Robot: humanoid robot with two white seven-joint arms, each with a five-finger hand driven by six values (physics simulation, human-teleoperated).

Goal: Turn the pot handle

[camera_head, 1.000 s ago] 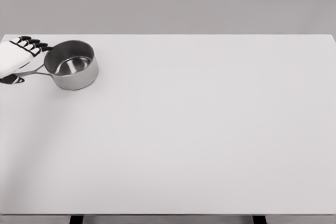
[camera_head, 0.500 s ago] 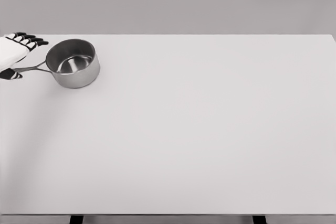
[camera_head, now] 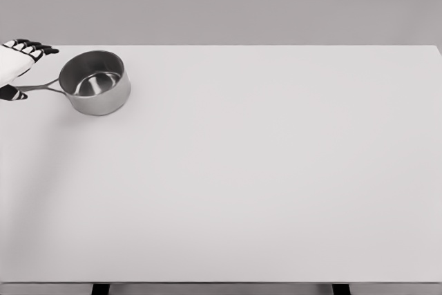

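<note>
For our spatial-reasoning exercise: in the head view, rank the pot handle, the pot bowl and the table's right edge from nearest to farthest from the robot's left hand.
1. Pot handle: at the far left, reaching the left hand.
2. Pot bowl: just right of the handle, in the table's back left corner.
3. Table's right edge: across the whole tabletop, farthest.

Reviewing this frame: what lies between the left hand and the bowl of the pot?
Only the pot's own handle, running from the steel pot toward the left hand over bare white table. This shows in the head view.
</note>
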